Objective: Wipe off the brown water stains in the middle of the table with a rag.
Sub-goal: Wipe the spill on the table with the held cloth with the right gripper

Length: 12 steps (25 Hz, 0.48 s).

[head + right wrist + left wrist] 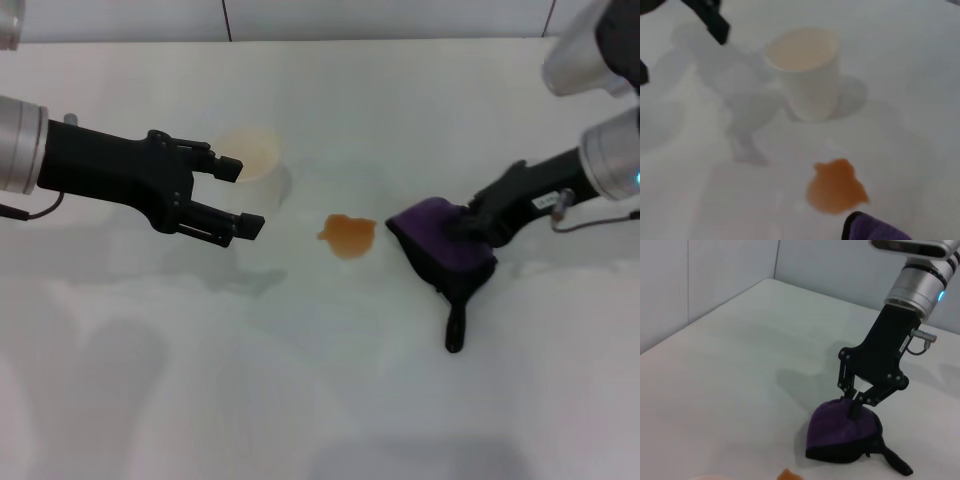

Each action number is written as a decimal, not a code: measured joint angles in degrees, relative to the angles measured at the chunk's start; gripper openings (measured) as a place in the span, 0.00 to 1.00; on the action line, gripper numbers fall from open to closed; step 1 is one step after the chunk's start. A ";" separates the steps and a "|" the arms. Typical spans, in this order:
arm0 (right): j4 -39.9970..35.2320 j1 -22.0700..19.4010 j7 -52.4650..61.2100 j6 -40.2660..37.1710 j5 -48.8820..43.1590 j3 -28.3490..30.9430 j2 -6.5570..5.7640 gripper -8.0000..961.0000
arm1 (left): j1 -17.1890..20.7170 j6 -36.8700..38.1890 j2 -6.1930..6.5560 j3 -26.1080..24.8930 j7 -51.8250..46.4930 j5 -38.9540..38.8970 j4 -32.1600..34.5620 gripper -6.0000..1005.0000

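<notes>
The right gripper [470, 232] had its jaws pinched together on the top of the rag [440, 252], which sat bunched on the table [300, 400] just to the right of the brown water stains [348, 235], its black tail trailing toward the near edge. To my eye the step in hand was the sweep itself, and doing it well would mean keeping the cloth pressed flat against the surface and dragging it leftward across the whole blotch, not just clipping its near edge, so the liquid got soaked up rather than smeared outward. A paper cup [252, 155] stood just beyond and left of the stain, so the stroke looked best kept short of it. The left gripper [238, 196] hovered well left of the spill with its jaws apart, holding nothing. The tabletop was smooth, plain white and faintly glossy, showing soft shadows of both arms, and pale panelled walls closed it in at the back.
</notes>
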 joint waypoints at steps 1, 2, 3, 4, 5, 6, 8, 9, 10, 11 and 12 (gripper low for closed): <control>0.07 0.83 0.44 -0.01 0.20 -0.59 0.03 0.11 | 0.02 0.00 0.00 0.00 0.04 0.00 0.00 0.88; 0.12 1.54 0.79 -0.07 0.40 -1.10 0.03 0.11 | 0.03 0.00 0.00 0.00 0.07 0.00 0.00 0.88; 0.20 2.30 0.95 -0.19 0.65 -1.74 0.04 0.11 | 0.03 0.00 0.00 0.00 0.08 0.00 0.00 0.88; 0.31 2.95 1.05 -0.33 0.85 -2.34 0.04 0.11 | 0.02 0.01 0.00 0.00 0.08 0.00 0.00 0.88; 0.51 3.95 1.23 -0.39 1.17 -3.10 0.04 0.11 | 0.00 0.04 0.00 0.00 0.09 0.00 0.00 0.88; 0.78 4.60 1.49 -0.39 1.26 -3.57 0.04 0.11 | 0.00 0.08 0.00 0.00 0.09 0.00 0.00 0.88; 1.61 6.23 2.10 -0.40 1.43 -4.40 0.05 0.11 | -0.01 0.15 0.00 0.00 0.10 0.00 0.00 0.88; 2.16 7.00 2.32 -0.41 1.48 -4.75 0.05 0.11 | -0.04 0.20 0.00 0.00 0.10 0.00 0.00 0.88; 2.82 7.95 2.49 -0.41 1.66 -5.21 0.09 0.11 | -0.06 0.23 0.00 0.00 0.09 0.00 0.00 0.88; 3.34 8.55 2.55 -0.42 1.77 -5.64 0.13 0.11 | -0.08 0.26 0.00 0.00 0.08 0.00 0.00 0.88; 4.08 9.47 2.61 -0.40 2.02 -6.31 0.18 0.11 | -0.08 0.27 0.00 0.00 0.07 0.00 0.00 0.88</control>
